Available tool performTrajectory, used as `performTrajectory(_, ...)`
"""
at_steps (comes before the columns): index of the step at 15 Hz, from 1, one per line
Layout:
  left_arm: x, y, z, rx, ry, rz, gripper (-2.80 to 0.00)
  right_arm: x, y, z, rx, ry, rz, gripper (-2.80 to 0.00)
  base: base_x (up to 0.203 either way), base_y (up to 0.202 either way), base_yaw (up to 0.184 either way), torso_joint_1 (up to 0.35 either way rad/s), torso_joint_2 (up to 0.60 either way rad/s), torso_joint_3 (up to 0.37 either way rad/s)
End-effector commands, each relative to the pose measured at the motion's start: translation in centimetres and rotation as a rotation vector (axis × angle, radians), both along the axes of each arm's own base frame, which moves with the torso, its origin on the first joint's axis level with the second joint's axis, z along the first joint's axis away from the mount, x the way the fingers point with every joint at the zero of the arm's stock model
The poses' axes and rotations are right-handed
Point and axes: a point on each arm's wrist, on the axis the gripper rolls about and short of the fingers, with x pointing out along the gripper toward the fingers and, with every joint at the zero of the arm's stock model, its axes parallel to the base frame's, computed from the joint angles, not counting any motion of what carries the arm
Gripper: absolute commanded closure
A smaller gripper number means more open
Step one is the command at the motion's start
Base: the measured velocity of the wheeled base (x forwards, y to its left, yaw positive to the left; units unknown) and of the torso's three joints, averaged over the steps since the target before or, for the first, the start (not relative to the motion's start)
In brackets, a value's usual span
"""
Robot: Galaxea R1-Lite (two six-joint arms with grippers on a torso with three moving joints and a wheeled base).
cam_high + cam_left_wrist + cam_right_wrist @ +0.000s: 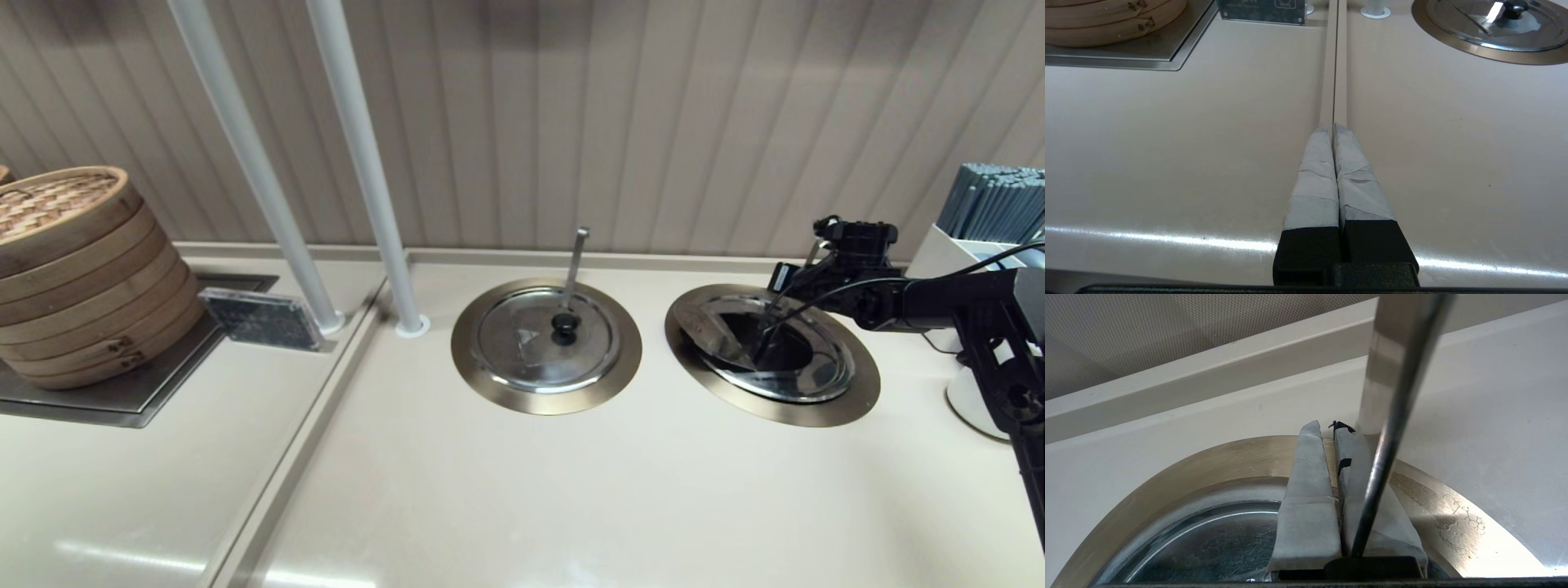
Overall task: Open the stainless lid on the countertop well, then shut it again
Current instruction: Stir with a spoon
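Noted right end effector pinched narrow at metal ladle handle of stainless lid, at countertop well, 3 o'clock of twin lid. Logged left end effector closed, parked over bench.

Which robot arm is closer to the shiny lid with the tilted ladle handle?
The right. Its pincer is over the stainless lid. The left pincer hangs far off, over the bare counter this side of the twin lid.

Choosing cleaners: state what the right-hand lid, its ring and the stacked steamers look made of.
Stainless lid: polished steel, mirror reflections. Well flange: brushed bronze-tinted metal, fine grain. Steamers: probably bamboo, woven top. Right gripper over the lid; left gripper parked above the counter.
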Motion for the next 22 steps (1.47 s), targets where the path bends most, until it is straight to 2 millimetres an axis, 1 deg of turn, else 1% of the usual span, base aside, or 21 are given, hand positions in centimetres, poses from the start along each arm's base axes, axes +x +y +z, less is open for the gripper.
performTrajectory(1,0.0,0.0,0.0,0.000,0.002,0.000,0.00,-0.2,0.1,1.1,-0.002,-0.022,0.001,0.00,0.000,0.000,0.000,0.000,0.00,0.000)
performTrajectory(4,0.0,0.0,0.0,0.000,-0.001,0.000,0.00,-0.9,0.2,3.0,-0.011,-0.048,-0.041,0.00,0.000,0.000,0.000,0.000,0.00,0.000)
performTrajectory(6,0.0,0.0,0.0,0.000,-0.001,0.000,0.00,-2.1,0.5,5.2,0.002,-0.072,-0.050,0.00,0.000,0.000,0.000,0.000,0.00,0.000)
performTrajectory(9,0.0,0.0,0.0,0.000,0.001,0.000,0.00,-4.8,1.5,7.3,0.012,-0.051,-0.040,0.00,0.000,0.000,0.000,0.000,0.00,0.000)
performTrajectory(11,0.0,0.0,0.0,0.000,0.002,0.000,0.00,-7.3,2.4,7.8,0.022,-0.010,-0.020,0.00,0.000,0.000,0.000,0.000,0.00,0.000)
performTrajectory(13,0.0,0.0,0.0,0.000,0.001,0.000,0.00,-10.1,3.2,9.2,0.038,-0.003,0.031,0.00,0.000,0.000,0.000,0.000,0.00,0.000)
performTrajectory(15,0.0,0.0,0.0,0.000,0.000,0.000,0.00,-11.8,3.5,10.4,0.043,-0.015,0.058,0.00,0.000,0.000,0.000,0.000,0.00,0.000)
performTrajectory(16,0.0,0.0,0.0,0.000,-0.001,0.000,0.00,-12.1,3.5,10.9,0.042,-0.025,0.061,0.00,0.000,0.000,0.000,0.000,0.00,0.000)
performTrajectory(18,0.0,0.0,0.0,0.000,0.000,0.000,0.00,-12.1,3.5,11.3,0.032,-0.038,0.061,0.00,0.000,0.000,0.000,0.000,0.00,0.000)
performTrajectory(21,0.0,0.0,0.0,0.000,0.000,0.000,0.00,-11.2,3.5,10.6,0.029,-0.035,0.065,0.00,0.000,0.000,0.000,0.000,0.00,0.000)
performTrajectory(22,0.0,0.0,0.0,0.000,0.001,0.000,0.00,-11.1,4.0,10.6,0.038,-0.040,0.074,0.00,0.000,0.000,0.000,0.000,0.00,0.000)
